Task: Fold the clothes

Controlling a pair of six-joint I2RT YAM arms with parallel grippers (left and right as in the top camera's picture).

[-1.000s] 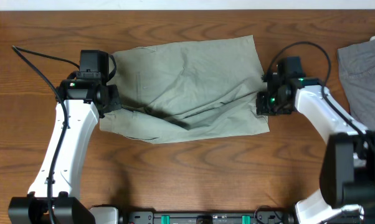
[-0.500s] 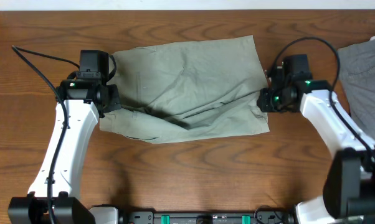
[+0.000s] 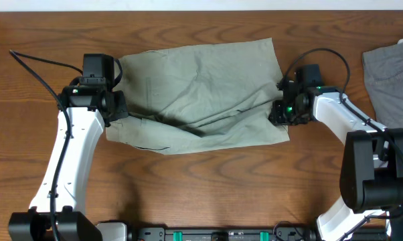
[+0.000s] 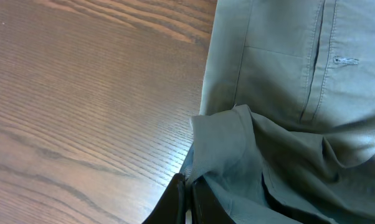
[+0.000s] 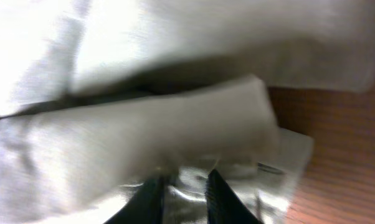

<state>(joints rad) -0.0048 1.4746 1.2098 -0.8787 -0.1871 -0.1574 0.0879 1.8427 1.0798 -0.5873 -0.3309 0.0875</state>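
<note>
Bench (image 3: 188, 194): brown wood, grey garment (image 3: 392, 80) at the right edge.
Shorts (image 3: 201, 87): spread mid-bench, wrinkled, between 2 arms.
Left tool (image 4: 189, 198): pinched tight on a fold at the left edge.
Right tool (image 5: 184, 190): at the right hem, cloth between its fingers; blurred, grip unclear.

Brown wood-grain surface (image 3: 201, 194) filled nearly the whole overhead view, grain running side to side. A thin pale strip (image 3: 201, 4) ran along its far edge. Lighting was even, shadows soft.
</note>
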